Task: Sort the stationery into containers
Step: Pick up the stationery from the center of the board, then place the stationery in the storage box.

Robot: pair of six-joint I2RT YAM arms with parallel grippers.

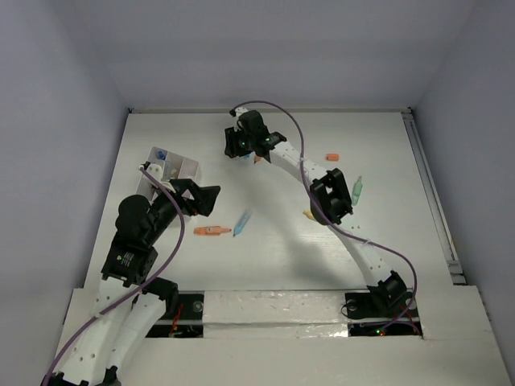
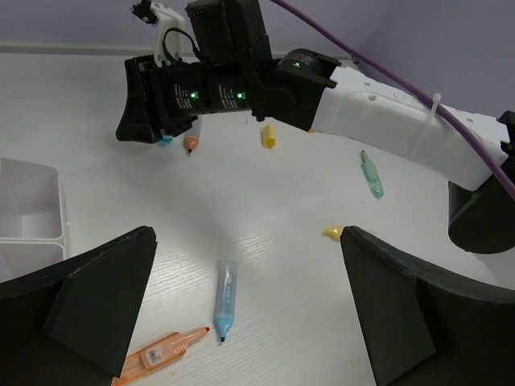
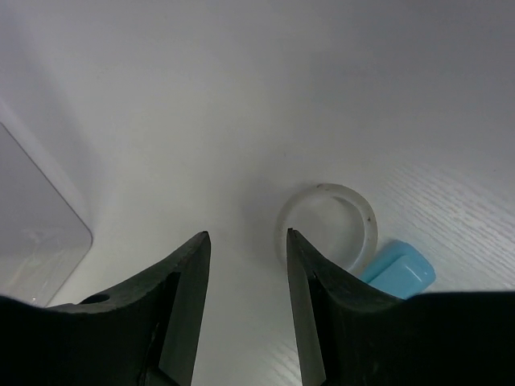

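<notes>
Between the jaws of the right gripper (image 3: 248, 241), half parted, nothing sits; just outside one finger the clear plastic tape ring (image 3: 367, 229) lies flat, a small light-blue block (image 3: 398, 272) touching it beyond; the wide-open left gripper (image 1: 211, 201) is well apart.

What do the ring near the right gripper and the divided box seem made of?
The ring: translucent, milky plastic with a smooth sheen, probably a tape roll; the table shows through it. The divided box: likely thin white plastic; its smooth walls let light through.
</notes>
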